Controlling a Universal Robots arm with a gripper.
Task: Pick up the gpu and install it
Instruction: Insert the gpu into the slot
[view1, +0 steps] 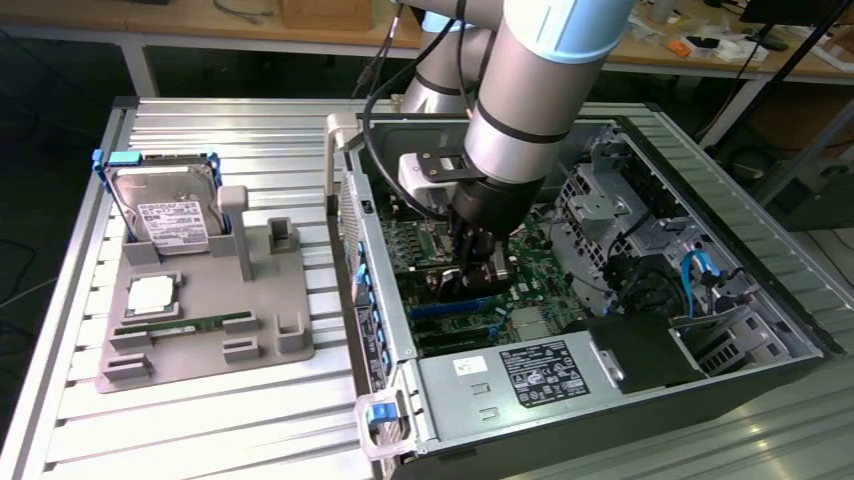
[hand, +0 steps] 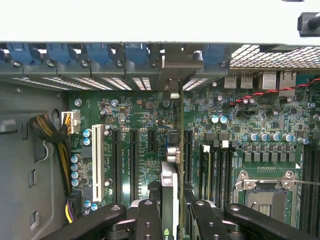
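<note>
Got the gpu (hand: 170, 186) standing on edge, seen end-on as a thin slice: green board on one face, silvery-grey part on the other, small green logo near the grip. Pinched from both sides by the gripper (hand: 172, 216). Lined up parallel with the long black slots (hand: 134, 165), right down among them. Sits just off centre toward 5 o'clock in the exterior view. Can't tell if seated.

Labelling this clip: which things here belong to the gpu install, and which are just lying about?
In the job: gripper, the gpu it grips, motherboard, computer case.
Lying about: hard drive, RAM stick, processor chip, grey tray.
</note>
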